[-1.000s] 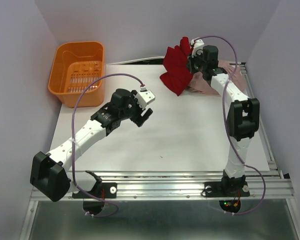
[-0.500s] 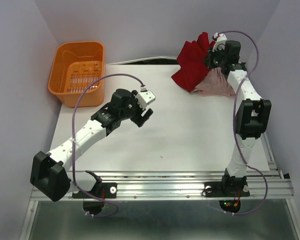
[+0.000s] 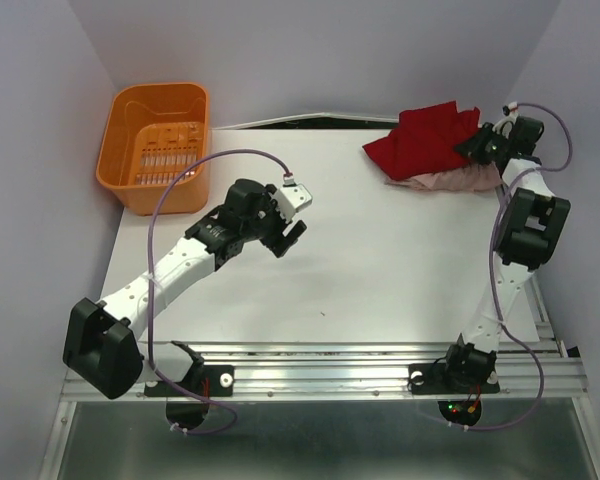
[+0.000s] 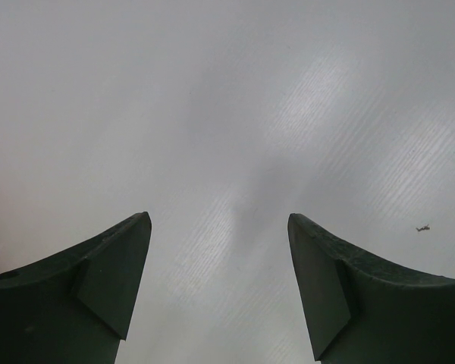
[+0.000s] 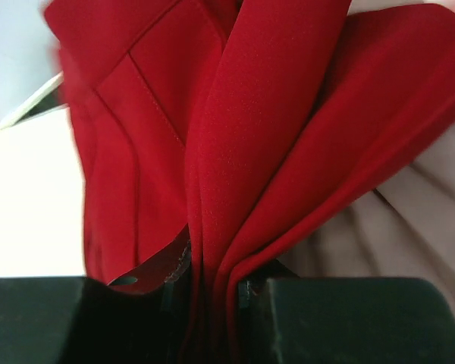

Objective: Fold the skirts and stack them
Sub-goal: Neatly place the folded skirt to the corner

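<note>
The deep red skirt (image 3: pixel 420 140) lies bunched at the table's far right, partly over the pale pink skirt (image 3: pixel 462 180). My right gripper (image 3: pixel 477 143) is shut on a fold of the red skirt at its right end. In the right wrist view the red cloth (image 5: pixel 235 152) fans out from between the jaws, with pink fabric (image 5: pixel 394 227) at the right. My left gripper (image 3: pixel 288 236) is open and empty over bare table near the middle; its fingers (image 4: pixel 98 288) stand wide apart in the left wrist view.
An orange plastic basket (image 3: pixel 130 150) stands at the table's far left corner. The white table top (image 3: pixel 360 270) spreads between the arms. Purple walls close in on both sides and behind.
My right gripper has swung to the right and down, dragging the red skirt with it over the pink skirt. The left arm has barely moved.
</note>
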`<state>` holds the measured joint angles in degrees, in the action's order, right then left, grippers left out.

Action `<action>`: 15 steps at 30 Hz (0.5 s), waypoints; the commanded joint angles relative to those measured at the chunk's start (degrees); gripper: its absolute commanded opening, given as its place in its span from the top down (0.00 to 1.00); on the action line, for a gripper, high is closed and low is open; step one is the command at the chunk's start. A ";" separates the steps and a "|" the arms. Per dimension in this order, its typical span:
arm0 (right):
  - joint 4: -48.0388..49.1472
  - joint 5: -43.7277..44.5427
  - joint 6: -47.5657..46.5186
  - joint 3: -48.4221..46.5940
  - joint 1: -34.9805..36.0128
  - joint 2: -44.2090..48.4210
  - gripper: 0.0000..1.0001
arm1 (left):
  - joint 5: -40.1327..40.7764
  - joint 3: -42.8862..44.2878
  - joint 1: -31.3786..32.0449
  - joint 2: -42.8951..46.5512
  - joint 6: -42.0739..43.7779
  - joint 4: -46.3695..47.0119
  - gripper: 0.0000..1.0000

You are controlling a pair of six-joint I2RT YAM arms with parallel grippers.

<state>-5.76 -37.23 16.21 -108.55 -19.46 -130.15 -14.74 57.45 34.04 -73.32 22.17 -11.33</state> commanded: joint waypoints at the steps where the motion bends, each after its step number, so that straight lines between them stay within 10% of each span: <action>1: 7.14 -6.44 8.40 2.37 -1.36 -3.53 0.99 | 0.15 2.31 -0.12 -0.42 1.03 -1.50 0.15; 15: 6.02 4.97 4.36 6.16 -1.89 -0.38 0.60 | -0.37 3.81 -0.12 -1.65 0.77 -3.08 0.15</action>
<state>0.43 -38.33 22.35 -104.07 -21.61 -135.06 -14.59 58.67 34.02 -75.22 22.65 -14.50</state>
